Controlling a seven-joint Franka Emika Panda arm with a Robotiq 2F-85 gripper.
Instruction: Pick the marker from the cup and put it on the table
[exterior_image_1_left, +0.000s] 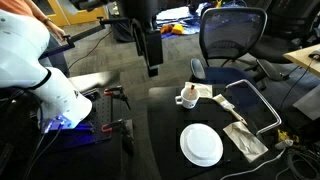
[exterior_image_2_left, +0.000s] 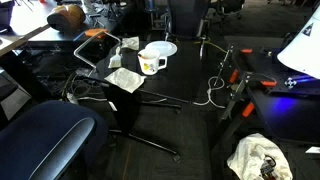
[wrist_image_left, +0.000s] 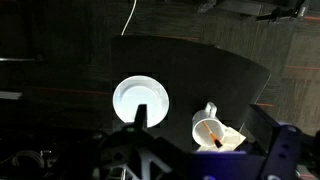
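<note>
One cup (exterior_image_1_left: 186, 96) on black bench (exterior_image_1_left: 165, 132), far side. Marker (wrist_image_left: 214, 137) stands inside cup, seen in wrist view. White plate (exterior_image_1_left: 201, 145) nearer on bench, apart from cup. End effector (exterior_image_1_left: 154, 68) hangs above bench, left of cup, touching nothing. Open or closed: fully open.
</note>
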